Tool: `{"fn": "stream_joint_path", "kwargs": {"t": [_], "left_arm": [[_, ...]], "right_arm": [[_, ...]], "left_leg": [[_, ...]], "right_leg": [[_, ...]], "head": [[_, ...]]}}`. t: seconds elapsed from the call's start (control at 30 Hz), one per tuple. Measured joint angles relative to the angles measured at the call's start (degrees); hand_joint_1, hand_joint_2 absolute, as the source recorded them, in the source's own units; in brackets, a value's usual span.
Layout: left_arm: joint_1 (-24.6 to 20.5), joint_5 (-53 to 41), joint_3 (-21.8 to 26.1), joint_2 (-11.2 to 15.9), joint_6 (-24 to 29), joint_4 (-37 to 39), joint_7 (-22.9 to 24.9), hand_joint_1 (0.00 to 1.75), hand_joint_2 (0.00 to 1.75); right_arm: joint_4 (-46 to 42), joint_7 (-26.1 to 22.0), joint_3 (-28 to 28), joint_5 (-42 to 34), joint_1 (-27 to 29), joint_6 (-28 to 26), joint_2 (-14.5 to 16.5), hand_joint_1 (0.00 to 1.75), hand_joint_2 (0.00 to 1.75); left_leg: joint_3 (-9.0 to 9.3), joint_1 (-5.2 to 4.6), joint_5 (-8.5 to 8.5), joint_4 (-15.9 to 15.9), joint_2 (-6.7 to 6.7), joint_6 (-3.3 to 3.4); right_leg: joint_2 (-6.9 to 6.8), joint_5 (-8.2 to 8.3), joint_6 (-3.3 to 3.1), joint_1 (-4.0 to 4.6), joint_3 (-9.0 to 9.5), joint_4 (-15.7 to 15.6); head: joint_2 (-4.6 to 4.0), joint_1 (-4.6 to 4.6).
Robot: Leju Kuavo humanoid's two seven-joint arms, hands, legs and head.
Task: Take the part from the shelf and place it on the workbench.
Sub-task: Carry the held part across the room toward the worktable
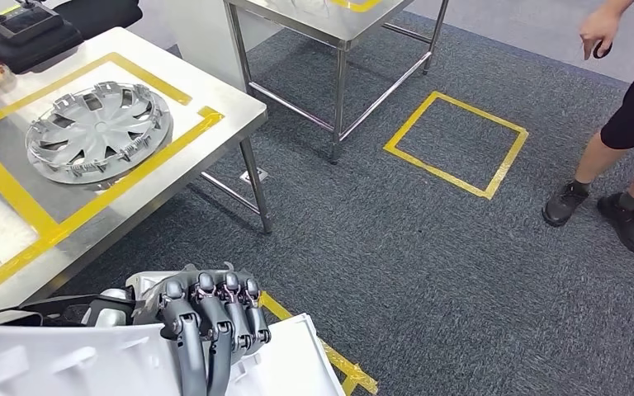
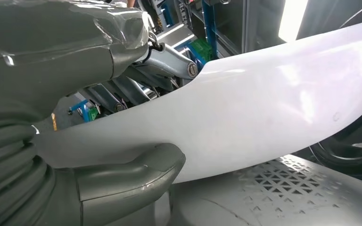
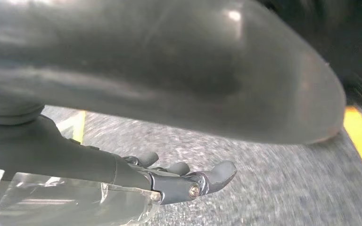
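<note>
- Currently, left robot hand (image 1: pixel 206 318): fingers curled over the top edge of the white panel part (image 1: pixel 132 363), thumb (image 2: pixel 132 172) pressed under it; the part is gripped, low in the head view, off the counter.
- Right robot hand (image 3: pixel 179 176): fingers spread, holding nothing, above grey carpet.
- Counter (image 1: pixel 215 99): steel, marked with yellow tape, to the robot's left; a silver hubcap (image 1: pixel 97 132) lies on it.
- Floor: yellow tape square (image 1: pixel 456 143); a person's legs (image 1: pixel 619 165) just beyond.
</note>
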Motion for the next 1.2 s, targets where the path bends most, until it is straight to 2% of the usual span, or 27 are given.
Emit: {"fn": "stream_joint_path", "kwargs": {"t": [0.07, 0.13, 0.17, 0.2, 0.23, 0.27, 0.3, 0.33, 0.4, 0.43, 0.47, 0.5, 0.53, 0.57, 0.63, 0.7, 0.73, 0.77, 0.8, 0.87, 0.93, 0.97, 1.0, 1.03, 1.1, 1.17, 1.2], "left_arm": [[-0.4, 0.2, 0.0, -0.2, -0.1, 0.1, 0.0, 1.75, 1.75], [-0.8, 0.2, -0.1, -0.5, -0.1, 0.3, 0.1, 1.75, 1.75], [-0.8, 0.1, -0.1, -0.6, -0.1, 0.4, 0.1, 1.75, 1.75], [-0.7, -0.1, -0.2, -0.7, 0.0, 0.5, 0.3, 1.75, 1.75], [-0.7, -0.4, -0.3, -0.7, 0.0, 0.6, 0.5, 1.75, 1.75], [-0.7, -0.7, -0.3, -0.7, 0.0, 0.6, 0.7, 1.75, 1.75], [-0.7, -1.0, -0.4, -0.7, 0.1, 0.6, 1.0, 1.75, 1.75], [-0.7, -1.1, -0.4, -0.7, 0.1, 0.6, 1.4, 1.75, 1.75], [-0.7, -0.7, -0.6, -0.6, 0.3, 0.6, 2.3, 1.75, 1.75], [-0.7, -0.3, -0.6, -0.6, 0.5, 0.7, 2.7, 1.75, 1.75], [-0.7, 0.0, -0.7, -0.6, 0.7, 0.7, 3.1, 1.75, 1.75], [-0.7, 0.2, -0.8, -0.5, 0.8, 0.7, 3.3, 1.75, 1.75], [-0.7, 0.2, -0.9, -0.5, 0.9, 0.7, 3.4, 1.75, 1.75], [-0.8, 0.2, -1.0, -0.4, 0.9, 0.7, 3.4, 1.75, 1.75], [-0.8, 0.3, -1.2, -0.3, 0.7, 0.8, 3.4, 1.75, 1.75], [-0.7, 0.7, -1.3, -0.1, 0.2, 0.9, 3.1, 1.75, 1.75], [-0.6, 0.9, -1.4, 0.0, -0.1, 1.1, 2.8, 1.75, 1.75], [-0.6, 1.1, -1.4, 0.1, -0.4, 1.2, 2.6, 1.75, 1.75], [-0.6, 1.2, -1.4, 0.2, -0.6, 1.2, 2.3, 1.75, 1.75], [-0.8, 1.4, -1.4, 0.3, -1.0, 1.3, 1.9, 1.75, 1.75], [-1.0, 1.5, -1.4, 0.3, -1.2, 1.3, 1.8, 1.75, 1.75], [-1.0, 1.5, -1.4, 0.4, -1.3, 1.3, 1.7, 1.75, 1.75], [-1.0, 1.5, -1.4, 0.4, -1.3, 1.2, 1.7, 1.75, 1.75], [-0.9, 1.6, -1.4, 0.5, -1.3, 1.1, 1.6, 1.75, 1.75], [-1.1, 1.6, -1.4, 0.5, -1.3, 1.1, 1.5, 1.75, 1.75], [-1.3, 1.7, -1.4, 0.4, -1.3, 1.2, 1.5, 1.75, 1.75], [-1.3, 1.7, -1.4, 0.4, -1.3, 1.2, 1.5, 1.75, 1.75]], "right_arm": [[0.0, 0.1, 0.3, 1.0, 0.2, 0.3, 0.0, 0.0, 0.0], [0.0, 0.1, 0.5, 1.2, 0.3, 0.2, 0.0, 0.0, 0.0], [0.0, 0.1, 0.6, 1.3, 0.4, 0.2, 0.0, 0.0, 0.0], [0.0, 0.2, 0.6, 1.3, 0.5, 0.2, 0.0, 0.0, 0.0], [0.0, 0.2, 0.7, 1.3, 0.5, 0.2, -0.1, 0.0, 0.0], [0.0, 0.1, 0.7, 1.3, 0.6, 0.2, -0.1, 0.0, 0.0], [0.0, 0.1, 0.8, 1.3, 0.6, 0.2, -0.1, 0.0, 0.0], [0.0, 0.1, 0.9, 1.3, 0.7, 0.2, -0.2, 0.0, 0.0], [0.0, 0.0, 1.0, 1.1, 0.7, 0.2, -0.2, 0.0, 0.0], [0.0, 0.0, 1.0, 1.1, 0.6, 0.3, -0.1, 0.0, 0.0], [0.0, 0.0, 1.0, 1.0, 0.5, 0.3, -0.1, 0.0, 0.0], [0.0, 0.0, 1.0, 1.0, 0.4, 0.4, 0.0, 0.0, 0.0], [0.0, 0.0, 1.0, 1.1, 0.4, 0.4, 0.0, 0.0, 0.0], [0.0, 0.0, 1.1, 1.1, 0.4, 0.4, 0.1, 0.0, 0.0], [0.0, 0.0, 1.1, 1.2, 0.7, 0.5, 0.0, 0.0, 0.0], [0.0, 0.0, 1.2, 1.2, 0.9, 0.5, 0.0, 0.0, 0.0], [0.0, 0.0, 1.3, 1.2, 1.0, 0.5, 0.0, 0.0, 0.0], [0.0, 0.0, 1.3, 1.2, 0.9, 0.6, 0.1, 0.0, 0.0], [0.0, 0.0, 1.3, 1.2, 0.9, 0.6, 0.1, 0.0, 0.0], [0.0, 0.0, 1.4, 1.1, 0.8, 0.6, 0.3, 0.0, 0.0], [0.0, -0.1, 1.4, 1.1, 0.8, 0.6, 0.4, 0.0, 0.0], [0.0, -0.1, 1.4, 1.1, 0.8, 0.6, 0.4, 0.0, 0.0], [0.0, -0.2, 1.4, 1.1, 0.7, 0.6, 0.4, 0.0, 0.0], [0.0, -0.2, 1.4, 1.1, 0.6, 0.7, 0.4, 0.0, 0.0], [-0.1, -0.3, 1.4, 1.1, 0.6, 0.7, 0.4, 0.0, 0.0], [-0.1, -0.3, 1.4, 1.0, 0.9, 0.7, 0.2, 0.0, 0.0], [-0.1, -0.3, 1.4, 1.0, 1.0, 0.7, 0.2, 0.0, 0.0]], "left_leg": [[1.61, 0.48, 0.65, -1.7, -1.02, 0.49], [2.33, 0.75, 0.99, -2.4, -2.18, 0.69], [2.32, 0.76, 0.98, -2.4, -2.86, 0.69], [2.33, 0.79, 0.93, -2.4, -3.63, 0.65], [2.36, 0.86, 0.86, -2.3, -4.46, 0.56], [2.39, 0.96, 0.74, -2.2, -5.34, 0.38], [2.4, 1.09, 0.55, -1.9, -6.18, 0.1], [2.26, 1.13, 0.23, -1.4, -6.98, -0.34], [1.74, 1.09, -0.48, -0.4, -8.32, -1.2], [1.47, 1.1, -0.69, -0.1, -8.87, -1.52], [1.31, 1.23, -0.77, -0.1, -9.36, -1.7], [1.17, 1.39, -0.84, 0.0, -9.37, -1.85], [0.84, 1.45, -1.2, 0.6, -8.36, -2.04], [0.06, 1.45, -2.09, 2.3, -6.61, -2.22], [-3.4, 1.35, -5.35, 9.2, -2.42, -2.51], [-7.35, 1.38, -7.91, 16.4, -0.89, -2.55], [-8.2, 1.37, -7.83, 17.7, -0.74, -2.45], [-7.79, 1.29, -6.68, 16.5, -0.58, -2.22], [-6.27, 1.13, -4.85, 13.4, -0.15, -1.79], [-1.91, 0.25, -1.65, 5.2, 2.82, -0.43], [0.12, -0.64, -0.96, 1.2, 5.17, 0.61], [0.11, -0.85, -1.15, 1.0, 5.04, 0.82], [0.22, -0.93, -1.0, 0.5, 4.2, 1.04], [0.77, -0.74, -0.64, -0.2, 3.37, 1.2], [2.03, -0.14, 0.37, -1.7, 1.65, 1.58], [2.48, 0.24, 0.96, -2.4, -0.22, 1.71], [2.43, 0.29, 0.99, -2.3, -1.25, 1.7]], "right_leg": [[1.31, -1.27, 0.14, 0.0, -0.54, 2.2], [3.36, -3.86, -0.03, -0.18, -4.18, 9.3], [3.81, -4.91, 0.05, -0.3, -6.45, 13.1], [3.97, -5.3, 0.32, -0.46, -8.23, 15.7], [4.05, -4.75, 0.79, -0.65, -8.99, 16.0], [4.27, -3.26, 1.43, -0.89, -8.6, 14.0], [4.87, -1.27, 2.14, -1.23, -7.31, 10.3], [6.23, 0.64, 2.74, -1.62, -5.74, 6.2], [8.01, 2.71, 2.46, -1.96, -3.55, 1.2], [8.25, 2.89, 1.9, -1.85, -3.22, 0.6], [7.57, 2.89, 1.19, -1.66, -3.1, 0.6], [6.97, 2.89, 0.79, -1.57, -3.02, 0.6], [6.33, 2.85, 0.35, -1.53, -2.89, 0.6], [5.66, 2.8, -0.03, -1.49, -2.75, 0.5], [4.2, 2.49, -0.69, -1.11, -2.52, 0.5], [2.59, 2.23, -1.06, -0.66, -2.44, 0.5], [1.78, 2.11, -1.2, -0.47, -2.38, 0.5], [0.99, 1.97, -1.28, -0.26, -2.25, 0.5], [0.21, 1.79, -1.35, -0.01, -2.02, 0.5], [-1.16, 1.42, -1.33, 0.39, -1.49, 0.4], [-2.53, 1.13, -1.03, 0.51, -1.16, 0.4], [-3.34, 1.03, -0.79, 0.53, -1.0, 0.3], [-4.18, 0.97, -0.56, 0.55, -0.66, 0.0], [-4.23, 0.86, -0.34, 0.52, -0.39, -0.1], [-0.88, -0.41, -0.22, 0.36, -1.11, 2.1], [3.26, -3.18, -0.27, 0.0, -4.65, 9.1], [3.89, -4.33, -0.1, -0.14, -6.72, 12.9]], "head": [[0.0, 0.15], [0.0, 0.37], [0.0, 0.43], [0.0, 0.45], [0.0, 0.44], [0.0, 0.46], [0.0, 0.46], [0.0, 0.52], [0.0, 0.57], [0.0, 0.56], [0.0, 0.51], [0.0, 0.49], [0.0, 0.4], [0.0, 0.22], [0.0, -0.16], [0.0, -0.28], [0.0, -0.29], [0.0, -0.3], [0.0, -0.3], [0.0, -0.22], [0.0, -0.19], [0.0, -0.21], [0.0, -0.3], [0.0, -0.3], [0.0, -0.21], [0.0, -0.01], [0.0, 0.08]]}}
